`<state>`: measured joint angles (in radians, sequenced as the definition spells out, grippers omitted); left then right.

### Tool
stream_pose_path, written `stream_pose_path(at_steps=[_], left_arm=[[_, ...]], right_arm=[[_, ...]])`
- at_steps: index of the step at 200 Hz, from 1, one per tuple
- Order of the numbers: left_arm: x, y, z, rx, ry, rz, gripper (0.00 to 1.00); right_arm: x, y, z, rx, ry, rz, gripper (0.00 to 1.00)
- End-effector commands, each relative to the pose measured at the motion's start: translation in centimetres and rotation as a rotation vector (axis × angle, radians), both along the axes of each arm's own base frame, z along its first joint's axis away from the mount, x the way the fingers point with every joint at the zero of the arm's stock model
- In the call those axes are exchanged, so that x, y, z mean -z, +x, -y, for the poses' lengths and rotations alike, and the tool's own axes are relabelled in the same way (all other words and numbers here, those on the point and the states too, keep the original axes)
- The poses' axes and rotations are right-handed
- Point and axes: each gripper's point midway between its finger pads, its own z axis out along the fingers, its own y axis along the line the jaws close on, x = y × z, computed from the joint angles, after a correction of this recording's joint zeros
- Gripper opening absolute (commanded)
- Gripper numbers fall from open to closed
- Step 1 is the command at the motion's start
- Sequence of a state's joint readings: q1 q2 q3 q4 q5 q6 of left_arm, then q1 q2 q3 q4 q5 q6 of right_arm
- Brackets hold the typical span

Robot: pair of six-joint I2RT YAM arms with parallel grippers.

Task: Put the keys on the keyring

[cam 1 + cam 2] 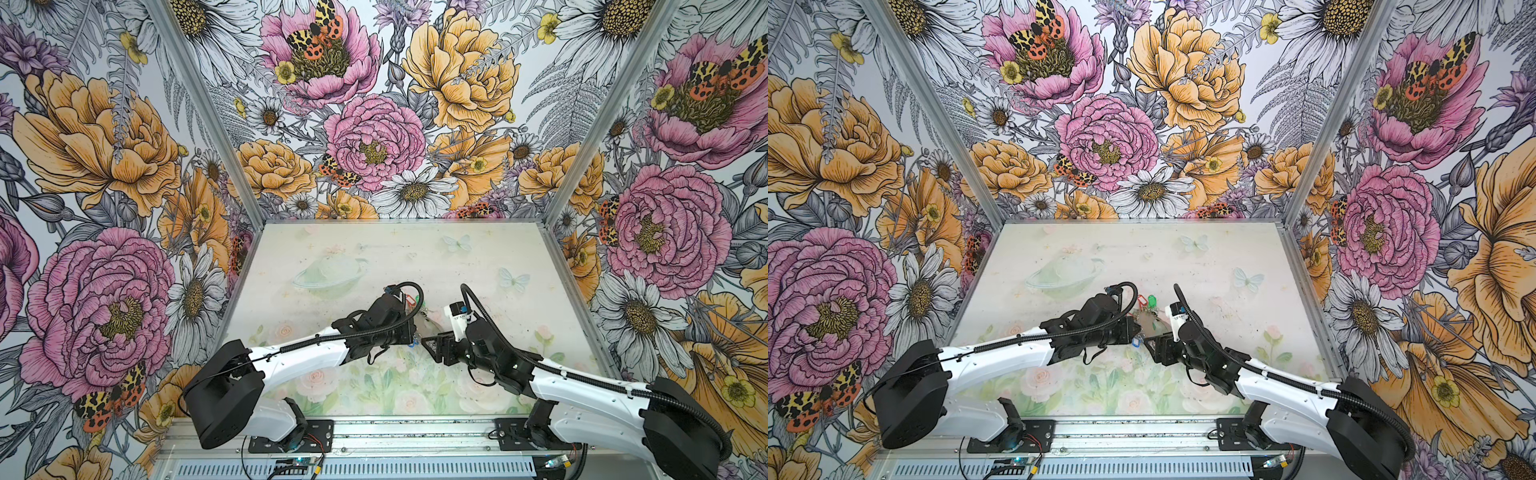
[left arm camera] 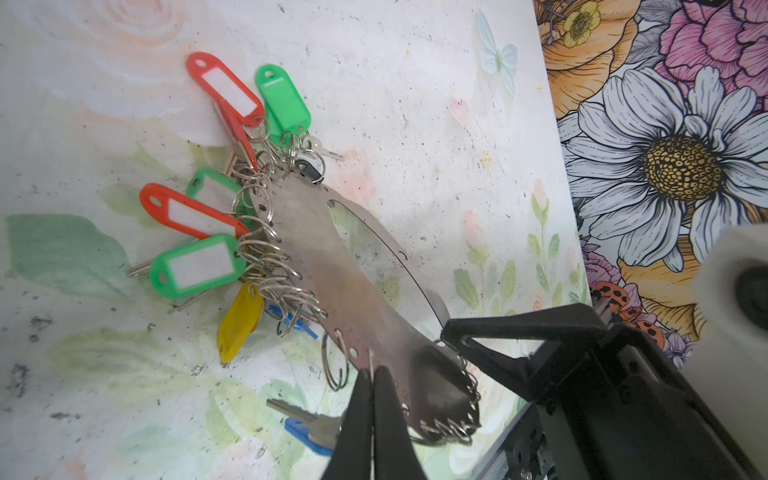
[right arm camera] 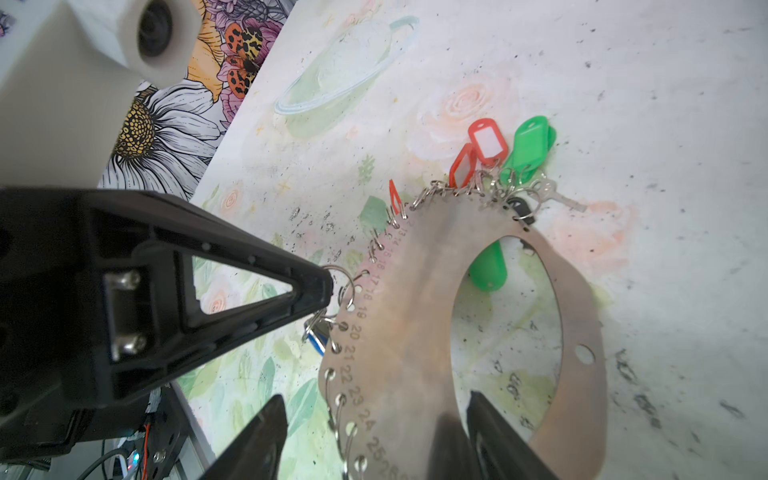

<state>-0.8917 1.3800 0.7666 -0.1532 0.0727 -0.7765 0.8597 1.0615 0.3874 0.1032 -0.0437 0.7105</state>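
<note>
Since the left pincer is clamped shut on what looks like a small silver split ring at the rim of the large flat grey metal oval keyring, that ring is the only hold on it. Right pincer is open, fingers straddling the band without touching it.

Keyring sits mid-tabletop between the two arms. Far end is down on the pale floral-print tabletop, near end looks raised. Red, green and yellow plastic key tags fan off the far rim, hung as far as I can tell. A blue plastic key tag with a metal key sits under the left fingers. Can't tell if its ring is through a hole yet.

My read: threading that blue one at the numbered holes on the close rim.

To do it well:
- close right on the flat band, square, clear of the rim rings
- left then feeds the ring along its coil, not sideways
- small moves; the band looks thin and will likely pivot
- keep the far end low so hung tags don't swing

Risk: pulling the ring with right open drags the whole keyring.
</note>
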Motion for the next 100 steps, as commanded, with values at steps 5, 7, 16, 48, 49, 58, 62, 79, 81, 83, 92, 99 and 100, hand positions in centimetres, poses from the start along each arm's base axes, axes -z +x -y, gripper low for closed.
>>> stream_pose_path(at_steps=[5, 7, 16, 48, 49, 58, 62, 79, 81, 83, 92, 99, 100], left_arm=[[-2.8, 0.5, 1.3, 0.010, -0.096, 0.025, 0.00], [-2.8, 0.5, 1.3, 0.010, -0.096, 0.024, 0.00], [-2.8, 0.5, 1.3, 0.012, -0.098, 0.025, 0.00], [-3.1, 0.5, 1.5, 0.014, -0.108, 0.023, 0.00], [-3.1, 0.5, 1.5, 0.014, -0.108, 0.022, 0.00], [-3.3, 0.4, 1.6, 0.016, -0.115, 0.021, 0.00], [-3.3, 0.4, 1.6, 0.016, -0.116, 0.021, 0.00], [-3.4, 0.4, 1.6, 0.014, -0.121, 0.021, 0.00], [-3.4, 0.4, 1.6, 0.014, -0.122, 0.022, 0.00], [-3.5, 0.4, 1.6, 0.014, -0.122, 0.021, 0.00], [-3.5, 0.4, 1.6, 0.014, -0.124, 0.020, 0.00], [-3.5, 0.4, 1.6, 0.014, -0.124, 0.018, 0.00], [-3.5, 0.4, 1.6, 0.015, -0.125, 0.019, 0.00]], right_arm=[[-1.7, 1.6, 0.2, 0.033, -0.069, 0.103, 0.80], [-1.7, 1.6, 0.2, 0.032, -0.071, 0.106, 0.81], [-1.7, 1.9, 0.3, 0.039, -0.084, 0.120, 0.83], [-1.6, 2.3, 0.0, 0.025, -0.111, 0.149, 0.87], [-1.6, 2.3, 0.0, 0.023, -0.111, 0.150, 0.87], [-1.5, 2.3, -0.3, 0.011, -0.110, 0.150, 0.87], [-1.5, 2.3, -0.4, 0.007, -0.110, 0.150, 0.87], [-1.3, 2.4, -0.8, -0.011, -0.107, 0.154, 0.88], [-1.4, 2.4, -0.9, -0.013, -0.106, 0.156, 0.88], [-1.4, 2.4, -0.9, -0.016, -0.105, 0.158, 0.88], [-1.5, 2.3, -1.2, -0.029, -0.100, 0.169, 0.88], [-1.6, 2.3, -1.2, -0.030, -0.098, 0.177, 0.88], [-1.6, 2.3, -1.2, -0.030, -0.099, 0.178, 0.88]])
